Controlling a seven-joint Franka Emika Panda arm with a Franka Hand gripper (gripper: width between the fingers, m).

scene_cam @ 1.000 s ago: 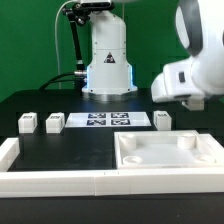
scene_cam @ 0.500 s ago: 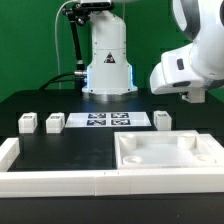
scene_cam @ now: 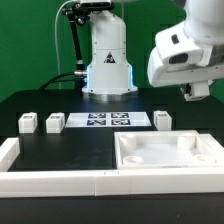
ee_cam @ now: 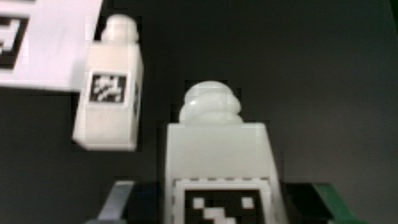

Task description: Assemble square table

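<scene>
The square tabletop (scene_cam: 165,150) lies rim-up at the front, on the exterior view's right. Two white tagged legs (scene_cam: 27,122) (scene_cam: 55,123) lie to the left of the marker board (scene_cam: 108,120), and a third leg (scene_cam: 162,119) lies to its right. My gripper (scene_cam: 196,92) hangs above the table's right side. In the wrist view the gripper (ee_cam: 221,203) is shut on a fourth leg (ee_cam: 217,150), with its tag between the fingers (ee_cam: 128,200). The third leg (ee_cam: 111,95) lies on the black table below, beside the marker board's corner (ee_cam: 27,40).
Long white border bars (scene_cam: 60,180) run along the front and the left side (scene_cam: 8,150) of the black table. The robot's white base (scene_cam: 108,60) stands at the back centre, with cables (scene_cam: 72,50) to its left.
The hand has risen and shifted slightly to the exterior view's right over the last second. The legs on the table and the tabletop have not moved.
</scene>
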